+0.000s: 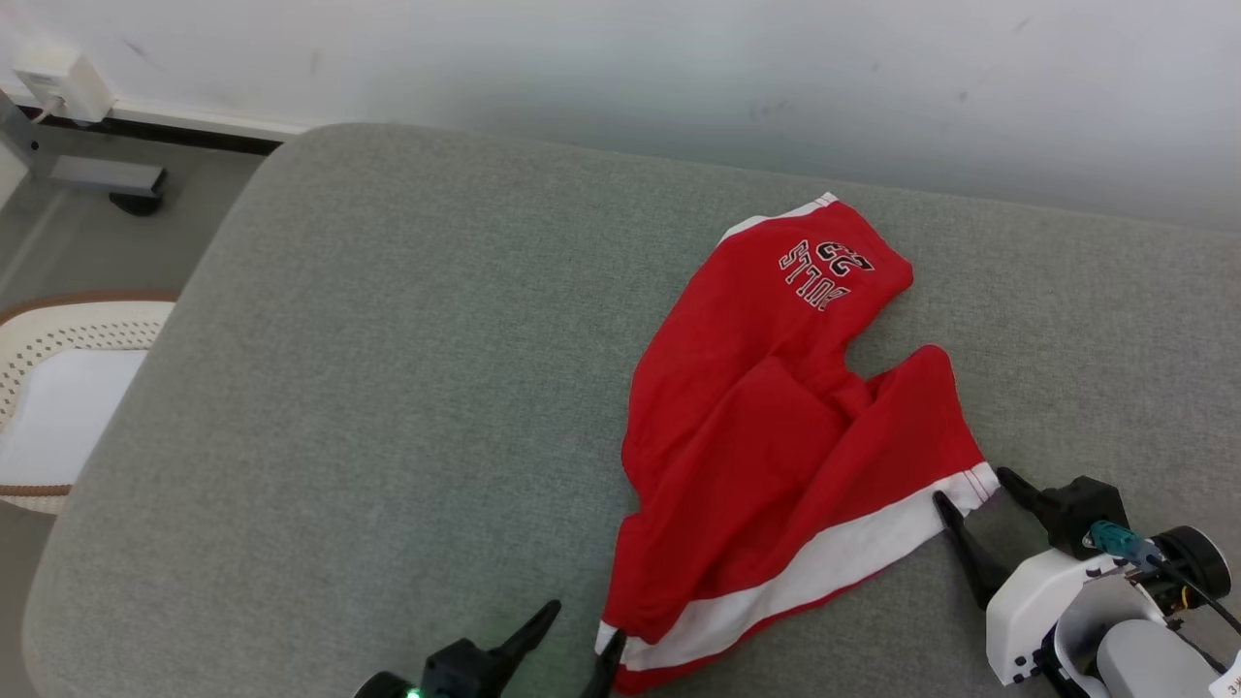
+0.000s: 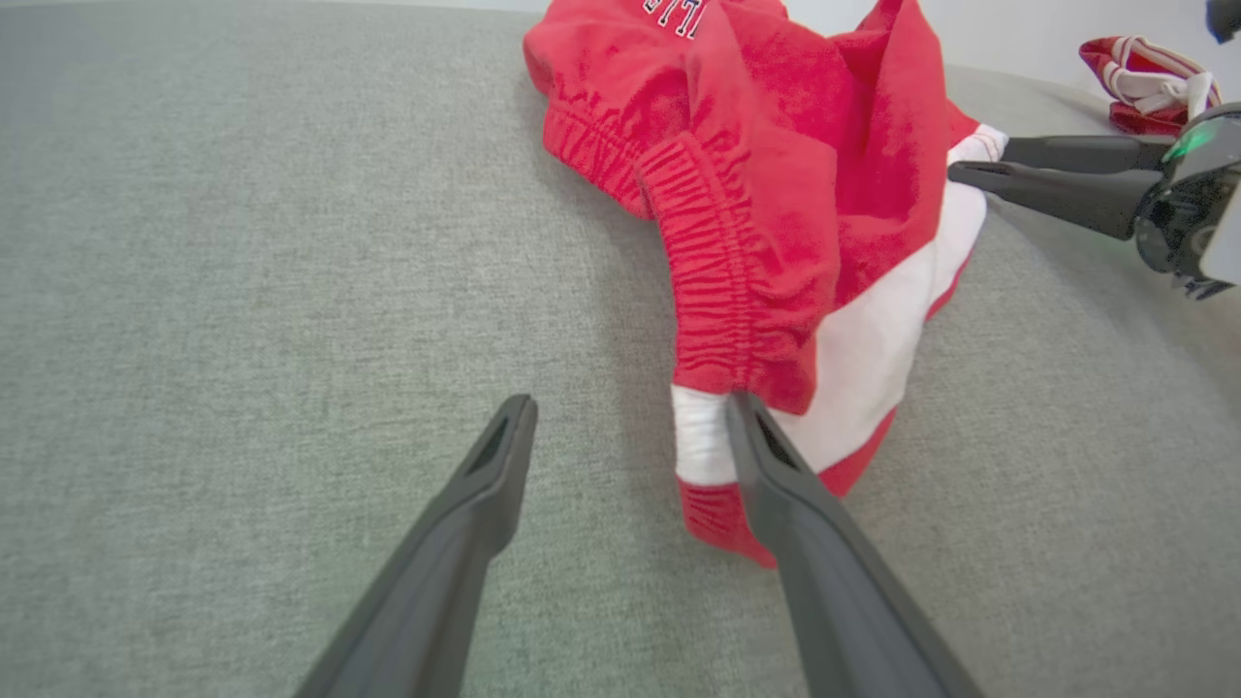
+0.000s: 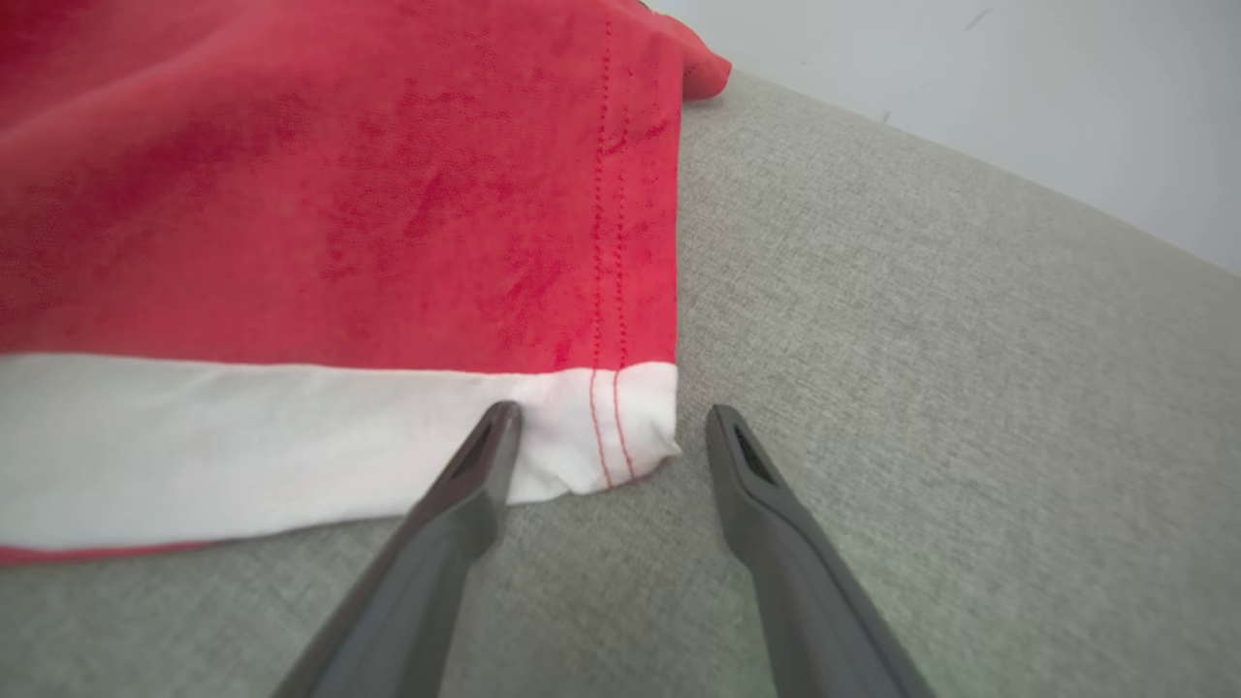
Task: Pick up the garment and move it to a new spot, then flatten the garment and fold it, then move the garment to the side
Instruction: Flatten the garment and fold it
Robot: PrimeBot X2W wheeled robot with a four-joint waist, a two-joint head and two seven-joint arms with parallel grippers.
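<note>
**Both grippers spread at two corners of the red shorts**

A pair of red fabric shorts (image 1: pixel 776 417) lies crumpled on a grey woven cushion (image 1: pixel 388 388), ahead of both sets of fingers. Its broad white band (image 1: pixel 824 567) runs from one gripper to the other.

The left gripper (image 1: pixel 587 620) has its fingers wide apart and holds nothing. One fingertip sits at the corner where the white band meets the gathered elastic waistband (image 2: pixel 713 281). It seems to hover above the cloth, though height is hard to judge. The other finger lies over bare cushion, clear of the garment.

The right gripper (image 1: pixel 970 485) is likewise spread and grips nothing. The white corner with red stitching lies between its fingertips. One tip overlaps the band and the other is over bare cushion just beside the corner.

Beyond both grippers, the far leg shows black-and-white lettering (image 1: pixel 824 271). In the left wrist view a red-and-white bundle of cloth (image 2: pixel 1144 82) lies past the right gripper's fingers.
</note>
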